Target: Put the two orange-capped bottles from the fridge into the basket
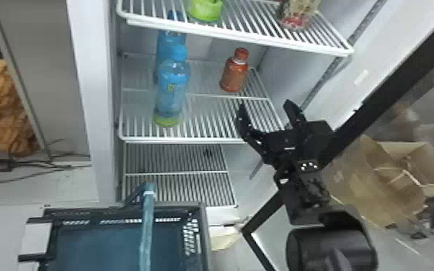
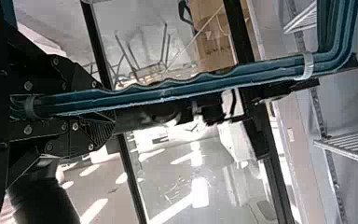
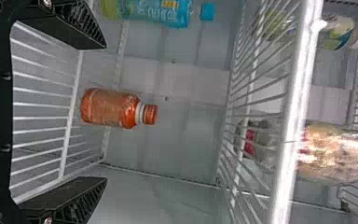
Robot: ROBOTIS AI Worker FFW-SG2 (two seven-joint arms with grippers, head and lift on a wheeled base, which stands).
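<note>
Orange-capped bottle stands far right on shelf; nearer, right gripper is wide open, empty. Left gripper clamps basket handle. Picking step, I judge: reach farther, close.

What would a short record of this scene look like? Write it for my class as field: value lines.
Orange-capped bottle: upright on a fridge shelf
Blue bottles: a near one and one behind it, left of the orange-capped bottle
Right gripper: open, empty, at the shelf's front right
Basket: low, before the fridge
</note>
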